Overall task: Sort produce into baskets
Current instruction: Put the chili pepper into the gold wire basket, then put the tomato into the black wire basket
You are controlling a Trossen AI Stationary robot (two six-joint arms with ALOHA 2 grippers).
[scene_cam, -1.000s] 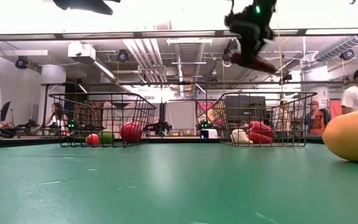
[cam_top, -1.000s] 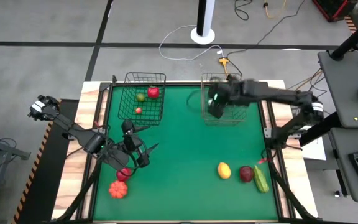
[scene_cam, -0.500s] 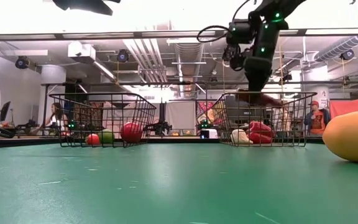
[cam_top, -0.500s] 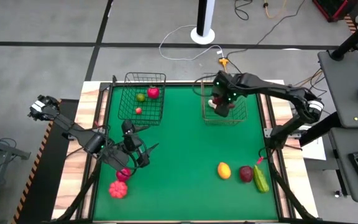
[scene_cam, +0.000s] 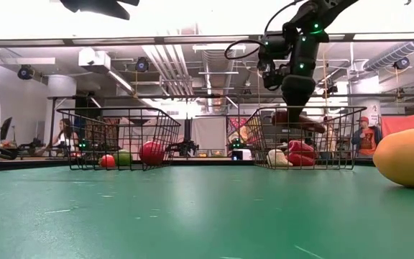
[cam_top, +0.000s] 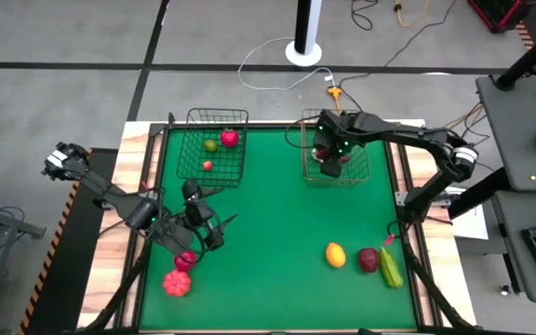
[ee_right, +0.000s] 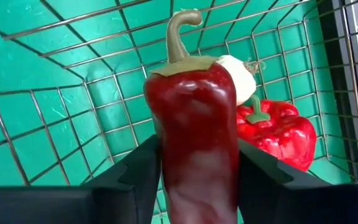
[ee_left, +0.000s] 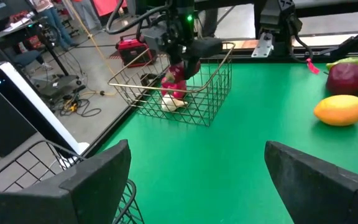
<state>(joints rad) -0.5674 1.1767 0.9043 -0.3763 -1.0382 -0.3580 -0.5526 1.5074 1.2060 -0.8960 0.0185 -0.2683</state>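
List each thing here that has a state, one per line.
Right pincer: shut on the dark red pepper, lowered into the copper basket.
Left pincer: open, empty, high over the mat.
Copper basket: upright, holds a red bell pepper and a white bulb.
Black basket: upright, holds three small fruits.

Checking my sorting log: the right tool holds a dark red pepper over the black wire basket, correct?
Not quite. The right tool holds the dark red pepper over the copper-brown wire basket, not the black one, as the high view shows.
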